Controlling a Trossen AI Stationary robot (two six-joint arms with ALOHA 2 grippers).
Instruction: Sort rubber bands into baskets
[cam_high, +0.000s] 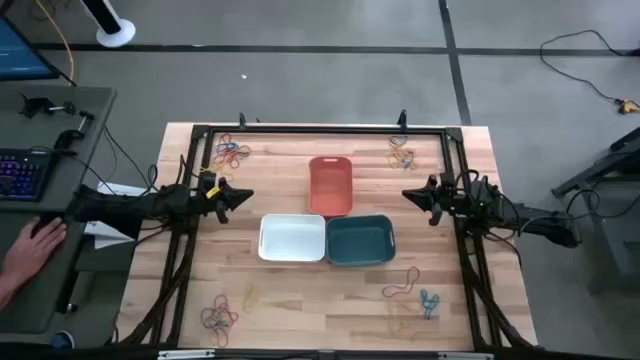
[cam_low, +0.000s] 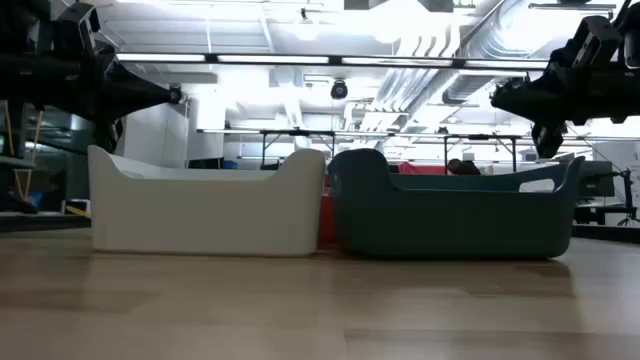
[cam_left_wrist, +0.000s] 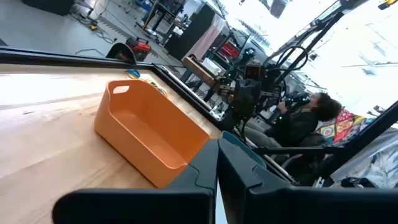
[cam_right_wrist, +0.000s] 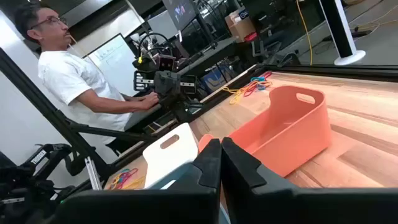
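White rounded plastic basket (cam_low: 205, 205) and teal plastic basket (cam_low: 455, 215) sit nearest, touching, centre table; orange-red basket (cam_high: 330, 184) just beyond at 12 o'clock. Coloured rubber bands (cam_high: 230, 153) lie clustered towards all four corners, unsorted. Left gripper (cam_high: 240, 196) at 9 o'clock and right gripper (cam_high: 410, 195) at 3 o'clock hover, fingers closed, empty; apparently parked. No legible markings.

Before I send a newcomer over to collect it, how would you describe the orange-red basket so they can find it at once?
Start at the wooden table and find the three baskets clustered in its middle. Two sit side by side, the white basket and the teal basket. The orange-red basket stands alone behind the seam between them, turned lengthwise, the only warm-coloured one.
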